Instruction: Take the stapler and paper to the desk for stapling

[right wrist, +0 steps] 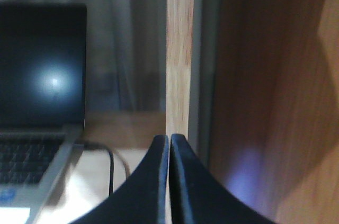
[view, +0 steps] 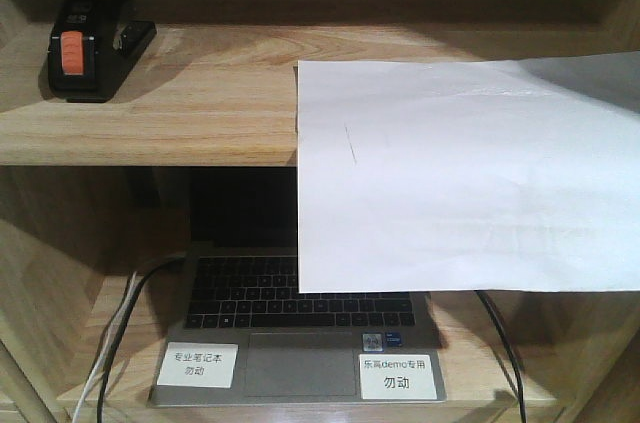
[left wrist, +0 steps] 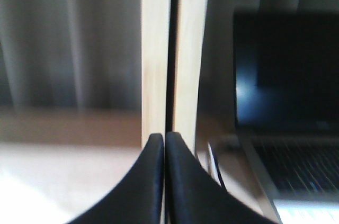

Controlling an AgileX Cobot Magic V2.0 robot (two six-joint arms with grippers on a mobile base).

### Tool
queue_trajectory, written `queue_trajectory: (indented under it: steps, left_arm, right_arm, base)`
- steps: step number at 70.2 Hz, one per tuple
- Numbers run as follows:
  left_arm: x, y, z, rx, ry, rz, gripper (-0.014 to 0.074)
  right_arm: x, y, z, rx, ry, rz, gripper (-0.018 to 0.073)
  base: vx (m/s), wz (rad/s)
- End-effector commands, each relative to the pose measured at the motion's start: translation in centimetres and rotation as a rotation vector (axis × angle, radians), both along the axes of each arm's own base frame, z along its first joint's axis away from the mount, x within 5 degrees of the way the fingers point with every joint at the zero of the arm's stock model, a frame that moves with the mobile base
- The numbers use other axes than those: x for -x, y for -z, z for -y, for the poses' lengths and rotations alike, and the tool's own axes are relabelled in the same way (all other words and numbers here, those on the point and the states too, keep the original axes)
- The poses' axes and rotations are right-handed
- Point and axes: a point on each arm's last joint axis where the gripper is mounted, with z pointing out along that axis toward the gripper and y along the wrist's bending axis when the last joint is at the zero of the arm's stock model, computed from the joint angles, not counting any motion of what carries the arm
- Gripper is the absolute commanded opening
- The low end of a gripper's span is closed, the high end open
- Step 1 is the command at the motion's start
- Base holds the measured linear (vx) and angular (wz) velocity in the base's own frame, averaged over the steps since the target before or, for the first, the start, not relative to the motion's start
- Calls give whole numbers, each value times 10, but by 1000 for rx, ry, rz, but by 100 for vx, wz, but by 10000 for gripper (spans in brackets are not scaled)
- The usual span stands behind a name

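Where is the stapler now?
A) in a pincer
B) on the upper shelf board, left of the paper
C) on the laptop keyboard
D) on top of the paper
B: the stapler stands on the upper shelf board, apart from the paper to its right.

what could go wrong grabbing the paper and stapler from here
1. The paper hangs well over the shelf edge, so a nudge could slide it down onto the laptop.
2. The stapler sits back in the shelf's left corner. The left fingers, closed now, may knock it aside unless opened first.
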Motion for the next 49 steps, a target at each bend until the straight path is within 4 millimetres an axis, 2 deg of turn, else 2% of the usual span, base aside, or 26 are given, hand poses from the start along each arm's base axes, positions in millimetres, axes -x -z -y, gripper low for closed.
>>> queue_trajectory:
  steps: [1, 18, 29, 39, 45, 49]
  left_arm:
    - [1, -7, 1, -29, 14, 154, -6]
    - [9, -33, 4, -23, 38, 445, -6]
    - [19, -60, 3, 41, 46, 616, -6]
    - [36, -104, -2, 160, 33, 736, -6]
    - [48, -133, -3, 189, 35, 779, -6]
    - [59, -159, -3, 186, 43, 812, -6]
  right_arm:
    - [1, -11, 0, 25, 8, 156, -9]
    - [8, -37, 0, 58, 15, 433, -7]
    - [16, -66, 0, 61, 18, 549, -6]
    - [32, -106, 0, 59, 21, 675, -6]
    - [48, -137, -1, 60, 22, 772, -6]
    - [58, -158, -1, 61, 23, 827, -6]
  base:
    - [0, 0]
    - [0, 0]
    - [0, 0]
    - [0, 0]
    - [0, 0]
    - [0, 0]
